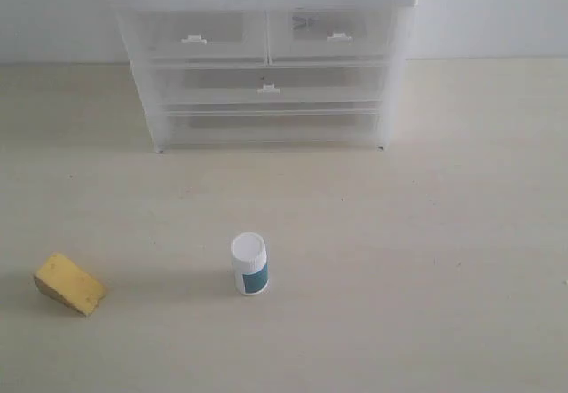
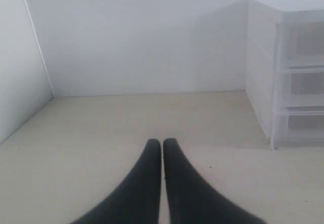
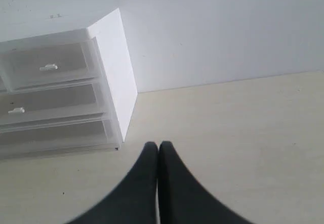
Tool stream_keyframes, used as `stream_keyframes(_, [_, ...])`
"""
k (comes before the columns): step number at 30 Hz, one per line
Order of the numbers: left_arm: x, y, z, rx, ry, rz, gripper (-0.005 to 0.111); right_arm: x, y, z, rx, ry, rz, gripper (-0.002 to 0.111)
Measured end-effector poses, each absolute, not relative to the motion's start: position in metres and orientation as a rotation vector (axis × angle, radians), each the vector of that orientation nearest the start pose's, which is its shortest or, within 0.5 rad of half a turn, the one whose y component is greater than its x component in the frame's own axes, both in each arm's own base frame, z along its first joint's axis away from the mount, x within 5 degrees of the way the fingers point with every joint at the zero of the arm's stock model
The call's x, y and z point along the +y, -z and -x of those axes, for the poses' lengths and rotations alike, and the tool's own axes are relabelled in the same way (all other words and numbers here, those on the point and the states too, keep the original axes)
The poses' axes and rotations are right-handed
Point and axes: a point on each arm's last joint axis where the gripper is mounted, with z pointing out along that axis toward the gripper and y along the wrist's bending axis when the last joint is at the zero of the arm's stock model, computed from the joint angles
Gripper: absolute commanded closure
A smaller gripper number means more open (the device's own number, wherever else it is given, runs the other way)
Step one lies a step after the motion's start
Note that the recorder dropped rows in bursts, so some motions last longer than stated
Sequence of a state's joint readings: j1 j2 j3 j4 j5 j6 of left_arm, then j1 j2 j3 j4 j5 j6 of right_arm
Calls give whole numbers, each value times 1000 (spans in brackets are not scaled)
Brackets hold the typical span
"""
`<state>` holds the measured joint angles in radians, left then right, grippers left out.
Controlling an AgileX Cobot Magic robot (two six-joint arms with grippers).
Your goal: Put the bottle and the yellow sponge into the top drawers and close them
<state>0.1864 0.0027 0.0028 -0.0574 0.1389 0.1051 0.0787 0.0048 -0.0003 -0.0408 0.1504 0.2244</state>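
Left hand [image 2: 162,149] shows only in its wrist view: its two dark fingers [image 2: 144,183] are pressed together tip to tip with nothing between them, above bare counter [image 2: 101,128]. The side of the white-framed chest [image 2: 260,67] stands off to one edge of that picture, and a pale wall [image 2: 142,37] runs behind it. The right hand [image 3: 158,149] is likewise pressed together and holds nothing. A corner of the chest lies near it, apart from its fingertips.

In the exterior view the bottle [image 1: 249,264] stands upright on the counter, white ribbed cap up and teal-blue label facing the camera, well apart from the front of the chest. The yellow sponge [image 1: 69,284] lies on the counter to the left of the bottle, well apart from it, with its wedge tapering toward the bottle.

At the back of the counter, against the wall, the top drawers [image 1: 197,36] sit side by side under the chest's white lid, both pushed flush, each with a small white tab handle. A small dark mark shows through the right top drawer [image 1: 333,34]; what it is cannot be told. Two full-width drawers [image 1: 269,89] below are flush too.
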Motion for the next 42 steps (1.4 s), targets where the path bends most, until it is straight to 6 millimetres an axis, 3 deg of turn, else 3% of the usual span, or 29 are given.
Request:
stream_keyframes(11, [10, -202, -56, 1596, -177, 106, 103, 4, -204, -57, 1584, -215, -99, 109])
stream_keyframes(16, [10, -203, -56, 1590, -178, 106, 103, 5, -229, -53, 1298, -423, -207, 109])
stream_keyframes(21, [10, -203, -56, 1590, -178, 106, 103, 16, -270, -55, 1218, -444, -45, 109])
stream_keyframes(23, [10, -203, -56, 1590, -178, 106, 103, 26, -286, -73, 1303, -492, 40, 109])
stream_keyframes(27, [10, -203, -56, 1590, -178, 106, 103, 57, -281, -128, 1584, -730, 244, 109])
stream_keyframes(30, [10, -203, -56, 1590, -178, 106, 103, 78, -264, -164, 1691, -1016, 345, 109])
stream_keyframes(34, [10, -203, -56, 1590, -178, 106, 103, 105, -233, -205, 1722, -1343, 322, 109])
stream_keyframes(35, [10, -203, -56, 1590, -178, 106, 103, 116, -225, -215, 1732, -1392, 313, 109])
stream_keyframes(36, [10, -203, -56, 1590, -178, 106, 103, 142, -212, -232, 1748, -1477, 298, 109])
stream_keyframes(37, [10, -203, -56, 1590, -178, 106, 103, 157, -203, -238, 1764, -1513, 288, 106])
stream_keyframes(38, [10, -203, -56, 1590, -178, 106, 103, 184, -197, -256, 1749, -1562, 245, 103])
stream_keyframes(40, [10, -203, -56, 1590, -178, 106, 103, 221, -190, -284, 1703, -1628, 120, 82])
stream_keyframes(41, [10, -203, -56, 1590, -178, 106, 103, 228, -188, -292, 1697, -1648, 63, 68])
stream_keyframes(42, [10, -203, -56, 1590, -178, 106, 103, 244, -181, -308, 1710, -1707, -48, 62])
